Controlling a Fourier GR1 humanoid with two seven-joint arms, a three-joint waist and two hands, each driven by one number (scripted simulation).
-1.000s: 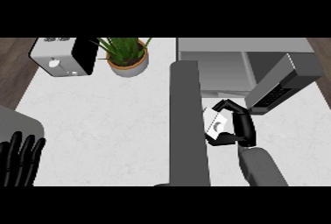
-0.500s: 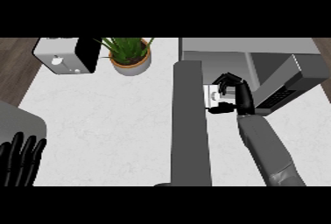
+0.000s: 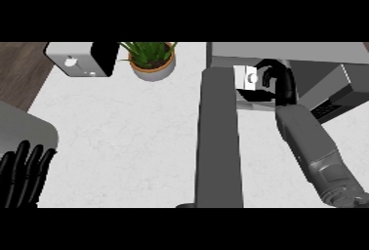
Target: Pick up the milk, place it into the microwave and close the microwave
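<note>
1. Head view: the right hand (image 3: 277, 80) is curled around the milk (image 3: 249, 78), carrying it at the microwave (image 3: 288, 53) mouth near the counter's (image 3: 130, 132) far right corner.
2. The left hand (image 3: 25, 173) rests open at the counter's near left edge.
3. Release and closing the microwave door (image 3: 220, 141) seem left.

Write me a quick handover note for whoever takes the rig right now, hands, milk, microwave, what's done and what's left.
Right hand: curled round the milk, holding it at the microwave opening.
Left hand: open, resting at the lower left edge.
Microwave door: wide open.
Done: milk picked up and brought to the microwave.
Left: set the milk down inside, release, withdraw, close the door.
</note>
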